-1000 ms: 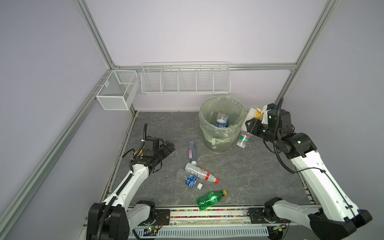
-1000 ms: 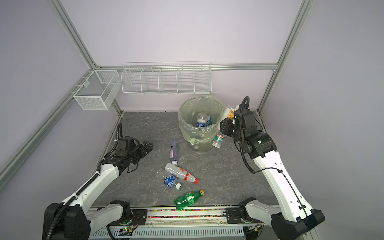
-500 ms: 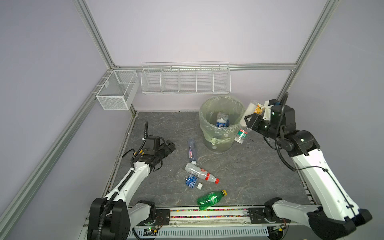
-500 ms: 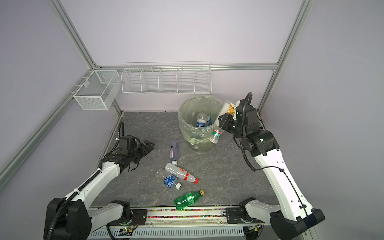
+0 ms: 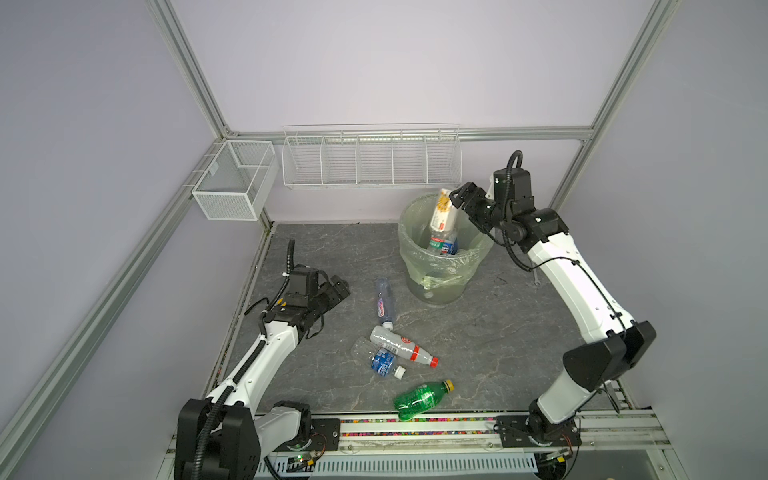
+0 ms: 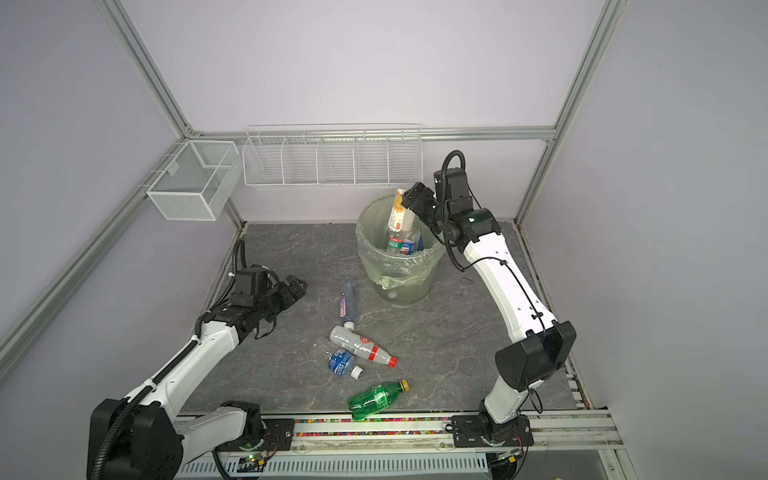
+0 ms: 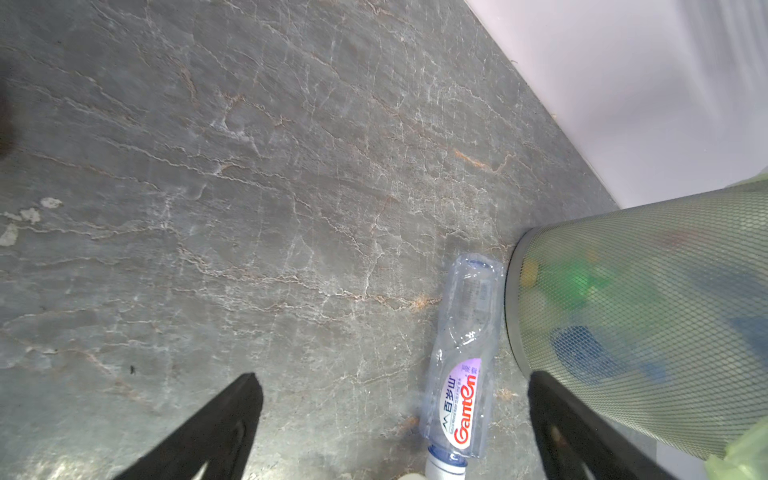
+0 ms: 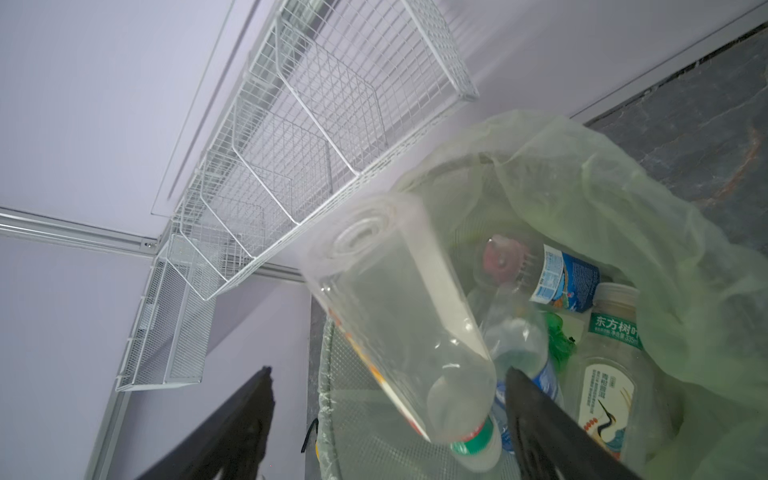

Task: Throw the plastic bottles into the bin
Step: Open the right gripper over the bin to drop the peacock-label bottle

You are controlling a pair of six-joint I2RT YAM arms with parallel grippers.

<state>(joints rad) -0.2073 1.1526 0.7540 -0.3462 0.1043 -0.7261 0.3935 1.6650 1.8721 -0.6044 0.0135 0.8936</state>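
Right tool (image 5: 459,198) swung over bin (image 5: 440,286), jaws now spread | yellow-label bottle (image 5: 441,212) loose, tilted cap-down inside bin rim atop other bottles (image 5: 446,248) | left tool (image 5: 336,291) spread, empty | strewn bottles (image 5: 399,349) on desk (image 5: 498,332)

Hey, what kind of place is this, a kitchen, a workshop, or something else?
Most likely a robot test booth in a lab: a left arm and a right arm mounted on a rail, bare lilac walls in a metal frame, and bottles strewn beside a lined bin.
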